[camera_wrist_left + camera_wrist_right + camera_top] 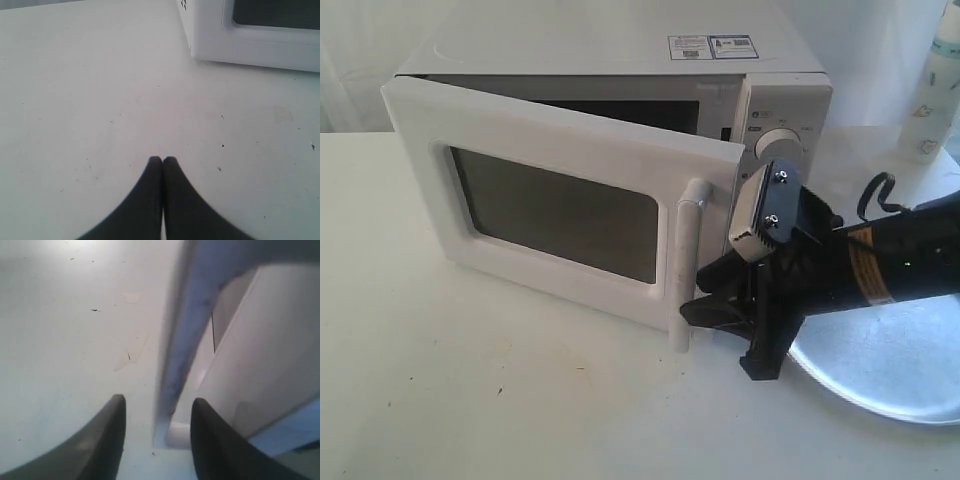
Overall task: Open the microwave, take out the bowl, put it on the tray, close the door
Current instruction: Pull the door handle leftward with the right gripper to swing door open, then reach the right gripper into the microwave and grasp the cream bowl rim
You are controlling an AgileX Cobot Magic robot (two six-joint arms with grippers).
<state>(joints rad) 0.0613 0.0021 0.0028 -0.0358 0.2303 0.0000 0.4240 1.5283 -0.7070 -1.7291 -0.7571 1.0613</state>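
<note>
Door (560,215) of microwave (620,45) is found part-open. Handle (685,265) is straddled by the 2 spread, unclamped fingers of right gripper (157,407), likely for hooking it wider. Left gripper (162,160) is pressed closed, empty, over table (75,75). Bowl is not seen; tray (880,385) is kept beneath right arm.

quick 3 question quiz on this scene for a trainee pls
1. True or false: the door stands fully shut.
2. The jaws of the left gripper are: A open, B shut, C out of view.
3. Fill in: the jaws of the right gripper straddle the door's ____.

Key: 1 false, it is partly open; 2 B; 3 handle.
</note>
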